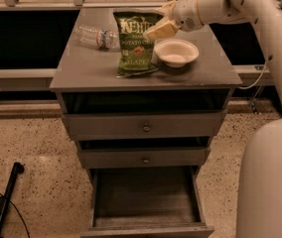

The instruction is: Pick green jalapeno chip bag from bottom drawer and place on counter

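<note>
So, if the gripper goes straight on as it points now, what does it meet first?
Probably the green jalapeno chip bag on the counter: the gripper sits at its right edge, pointing left; height unclear.

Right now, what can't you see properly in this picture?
1. Camera view: top right corner of the green jalapeno chip bag, hidden by the gripper above the counter.
2. Camera view: front of the bottom drawer, cut off by the picture's lower edge.
3. Camera view: label on the water bottle, too small to read.
</note>
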`<state>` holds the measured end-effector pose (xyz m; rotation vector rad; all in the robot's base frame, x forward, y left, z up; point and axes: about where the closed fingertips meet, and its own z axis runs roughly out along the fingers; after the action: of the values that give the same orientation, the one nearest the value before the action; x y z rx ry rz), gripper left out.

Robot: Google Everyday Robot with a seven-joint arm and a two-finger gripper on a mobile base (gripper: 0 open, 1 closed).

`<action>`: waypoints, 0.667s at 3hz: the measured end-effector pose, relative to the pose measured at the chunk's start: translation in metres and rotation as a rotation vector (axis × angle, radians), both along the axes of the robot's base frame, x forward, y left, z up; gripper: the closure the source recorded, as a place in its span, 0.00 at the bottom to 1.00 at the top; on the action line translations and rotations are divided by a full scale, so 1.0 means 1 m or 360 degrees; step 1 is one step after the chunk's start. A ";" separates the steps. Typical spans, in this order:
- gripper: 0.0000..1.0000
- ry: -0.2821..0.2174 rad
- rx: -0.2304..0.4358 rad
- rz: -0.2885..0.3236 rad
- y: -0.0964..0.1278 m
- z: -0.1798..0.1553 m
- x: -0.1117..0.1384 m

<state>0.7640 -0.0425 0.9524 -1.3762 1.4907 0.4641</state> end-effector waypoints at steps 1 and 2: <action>0.00 0.0028 -0.0031 0.0023 0.000 -0.005 -0.002; 0.00 0.0102 -0.0105 0.0051 -0.007 -0.015 -0.007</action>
<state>0.7566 -0.0495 0.9370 -1.4507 1.5502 0.4870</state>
